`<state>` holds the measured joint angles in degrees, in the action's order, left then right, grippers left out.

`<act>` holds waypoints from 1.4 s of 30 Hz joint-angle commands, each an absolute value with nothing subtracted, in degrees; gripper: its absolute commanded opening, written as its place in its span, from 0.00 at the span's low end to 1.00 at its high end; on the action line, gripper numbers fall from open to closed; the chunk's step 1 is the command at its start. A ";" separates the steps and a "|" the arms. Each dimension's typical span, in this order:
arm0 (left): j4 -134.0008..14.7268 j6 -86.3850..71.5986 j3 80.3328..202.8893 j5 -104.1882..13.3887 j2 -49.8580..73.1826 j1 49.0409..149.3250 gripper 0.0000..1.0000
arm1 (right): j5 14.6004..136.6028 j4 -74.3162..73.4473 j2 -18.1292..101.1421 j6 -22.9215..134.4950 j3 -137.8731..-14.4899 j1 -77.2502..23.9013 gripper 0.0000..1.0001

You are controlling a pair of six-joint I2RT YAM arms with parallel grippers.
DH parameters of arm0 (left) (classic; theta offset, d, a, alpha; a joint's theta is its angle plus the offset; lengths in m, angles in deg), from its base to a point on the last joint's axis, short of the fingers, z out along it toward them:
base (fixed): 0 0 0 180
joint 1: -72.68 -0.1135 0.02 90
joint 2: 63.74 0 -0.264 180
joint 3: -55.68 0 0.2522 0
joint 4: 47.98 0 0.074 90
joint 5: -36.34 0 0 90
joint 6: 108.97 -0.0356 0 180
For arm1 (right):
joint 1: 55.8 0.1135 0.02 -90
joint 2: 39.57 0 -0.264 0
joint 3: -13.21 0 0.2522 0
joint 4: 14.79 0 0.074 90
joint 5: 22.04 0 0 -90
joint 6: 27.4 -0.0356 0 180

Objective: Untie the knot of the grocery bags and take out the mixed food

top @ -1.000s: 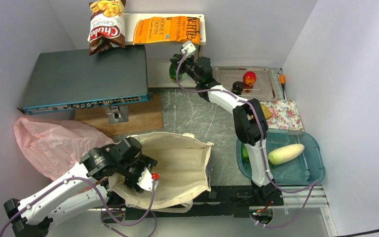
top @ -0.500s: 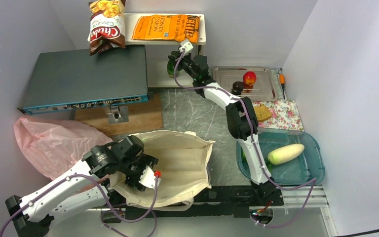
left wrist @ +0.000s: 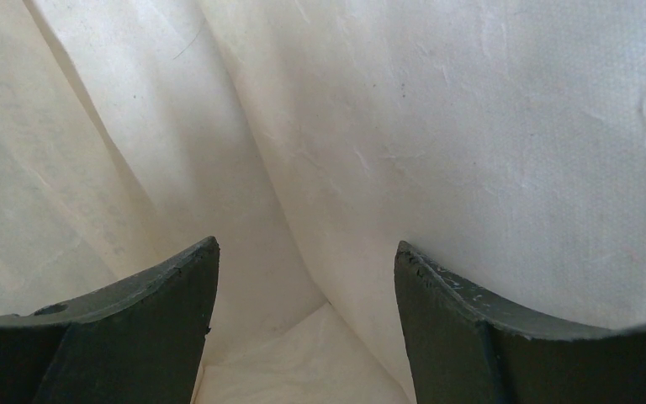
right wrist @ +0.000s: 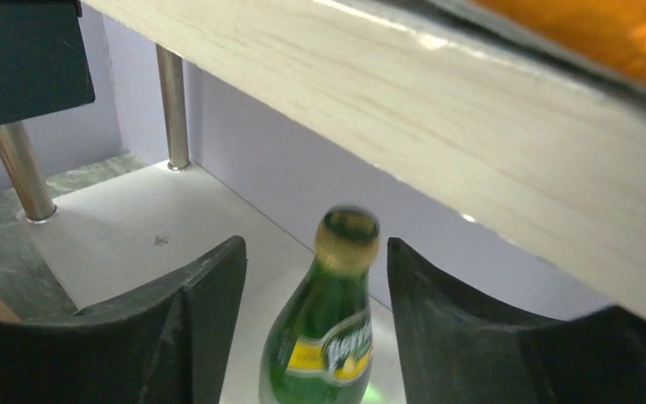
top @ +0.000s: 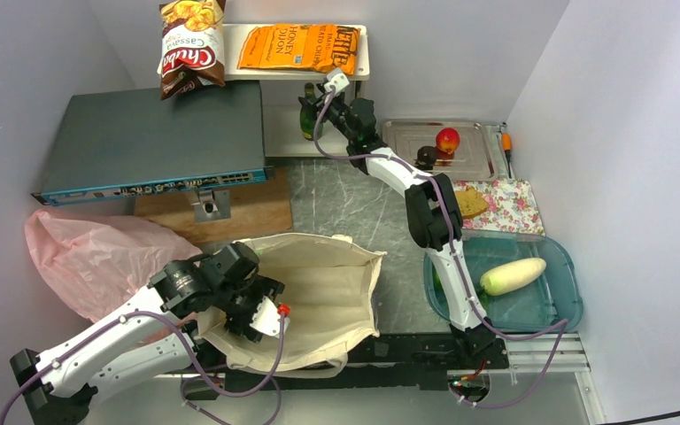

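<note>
The beige canvas tote [top: 328, 288] lies gaping at the lower middle of the overhead view. The left gripper [left wrist: 305, 251] is down inside it, its two dark fingers [left wrist: 160, 320] spread wide with nothing but pale creased cloth between them. The thin pink plastic bag [top: 88, 252] is slumped at the lower left, just beside the tote and partly under the left arm. I can't make out its tied handles from here.

At the top middle, the right arm is stretched far out to the white shelf unit [top: 282, 133]. The right gripper [right wrist: 315, 246] is released, one finger to either side of the green bottle [right wrist: 324, 345] with a gap on both sides. The bottle stands upright on the lower shelf board, its yellow label facing the wrist camera. On the top board lies the orange chip bag [top: 297, 49]. The brown-red chip bag [top: 190, 40] sits to its left, at the far edge of the dark grey network switch [top: 155, 137].

To the right of the bottle, a red fruit [top: 447, 140] rests on the metal tray [top: 403, 137]. At the lower right, the white radish [top: 513, 275] lies in the teal container [top: 531, 310]. Something green [top: 440, 276] sits at the container's left edge, mostly hidden behind the arm.
</note>
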<state>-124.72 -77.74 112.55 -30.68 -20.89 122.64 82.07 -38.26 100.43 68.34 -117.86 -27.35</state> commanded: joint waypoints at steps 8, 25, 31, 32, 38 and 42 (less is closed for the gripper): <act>-125.46 -75.92 114.49 -30.09 -21.03 122.63 0.80 | 83.89 -47.13 94.17 67.81 -117.97 -27.61 0.76; -124.48 -72.99 118.44 -31.02 -21.22 122.49 0.91 | 94.45 -49.63 69.99 68.32 -87.41 -25.86 0.90; -119.38 -64.12 124.55 -32.89 -17.99 122.42 0.94 | 97.04 -41.71 59.22 67.97 -79.47 -25.25 0.93; -117.94 -62.61 125.54 -33.57 -17.39 122.40 0.95 | 97.19 -39.80 57.41 68.11 -78.90 -25.30 0.94; -113.43 -54.63 134.92 -37.48 -8.76 120.90 0.98 | 95.91 -22.86 46.62 72.09 -78.29 -25.47 0.98; -116.64 -49.43 146.10 -36.29 3.95 117.29 0.92 | 92.87 -12.01 40.18 74.72 -77.11 -25.84 1.00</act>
